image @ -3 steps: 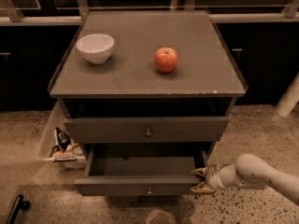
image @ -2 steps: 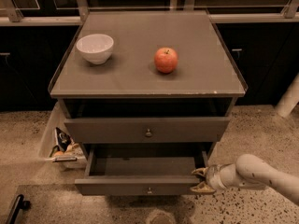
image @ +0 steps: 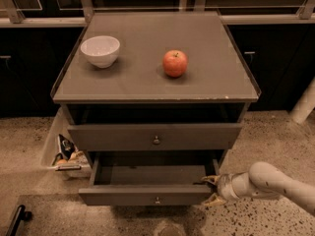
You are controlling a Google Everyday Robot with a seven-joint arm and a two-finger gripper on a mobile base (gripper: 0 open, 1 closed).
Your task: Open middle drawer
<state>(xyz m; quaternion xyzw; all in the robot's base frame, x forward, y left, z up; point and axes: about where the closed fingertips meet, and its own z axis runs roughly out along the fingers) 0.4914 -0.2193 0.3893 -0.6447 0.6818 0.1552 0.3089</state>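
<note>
The middle drawer (image: 147,194) is pulled well out of the grey-brown cabinet. Its low flat front carries a small round knob (image: 157,199), and the inside looks dark and empty. Above it, the taller-fronted top drawer (image: 154,136) stands slightly out. The lowest drawer is hidden. My gripper (image: 210,190) reaches in from the right on a white arm (image: 275,183). It sits at the right end of the middle drawer's front. Its fingers are spread, one above and one below that corner.
A white bowl (image: 100,50) and a red apple (image: 175,63) sit on the cabinet top (image: 216,77). A light bin with packets (image: 64,154) stands on the floor at the left. A black object (image: 15,219) lies bottom left. Dark cabinets stand behind, and a white post (image: 305,102) at the right.
</note>
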